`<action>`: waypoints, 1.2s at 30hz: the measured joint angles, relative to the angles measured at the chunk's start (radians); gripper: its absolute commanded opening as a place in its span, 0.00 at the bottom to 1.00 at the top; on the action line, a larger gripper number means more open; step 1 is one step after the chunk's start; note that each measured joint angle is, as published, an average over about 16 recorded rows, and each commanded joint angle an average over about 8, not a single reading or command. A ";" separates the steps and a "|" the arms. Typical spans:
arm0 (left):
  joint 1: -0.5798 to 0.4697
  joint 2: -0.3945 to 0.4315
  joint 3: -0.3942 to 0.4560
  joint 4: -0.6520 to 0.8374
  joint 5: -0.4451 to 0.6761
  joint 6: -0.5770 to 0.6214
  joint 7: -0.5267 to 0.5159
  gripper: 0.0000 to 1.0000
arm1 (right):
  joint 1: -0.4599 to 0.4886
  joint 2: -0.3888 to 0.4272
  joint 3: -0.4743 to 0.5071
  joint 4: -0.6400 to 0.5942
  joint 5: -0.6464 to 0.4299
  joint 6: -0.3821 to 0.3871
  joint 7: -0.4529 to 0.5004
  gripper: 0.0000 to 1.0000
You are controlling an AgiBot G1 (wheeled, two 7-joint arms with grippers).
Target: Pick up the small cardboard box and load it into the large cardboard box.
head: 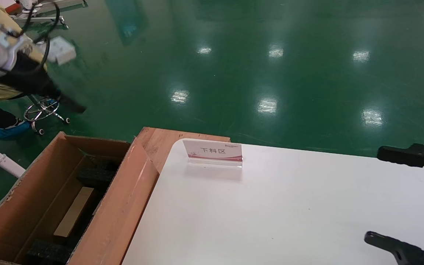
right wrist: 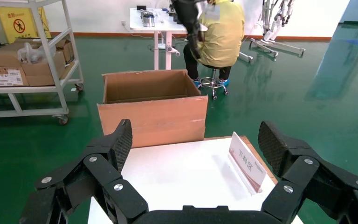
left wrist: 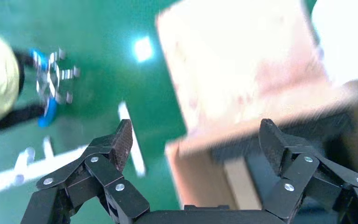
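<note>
The large cardboard box stands open on the floor left of the white table, with black foam blocks inside. The small cardboard box stands on edge inside it between the foam, showing its pale tan narrow side; the left wrist view shows the small cardboard box as a tan strip. My left gripper is open and empty, raised above the large cardboard box's far end. In the head view the left gripper hangs over the floor. My right gripper is open over the table's right edge.
A small sign stand stands near the table's far edge. A person in yellow sits on a wheeled stool beyond the box. A shelf cart with cartons stands off to one side. The floor is green.
</note>
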 measured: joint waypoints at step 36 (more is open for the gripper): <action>0.514 -0.102 -0.849 -0.444 -0.218 0.142 0.259 1.00 | -0.001 -0.002 0.005 0.001 -0.003 -0.002 0.002 1.00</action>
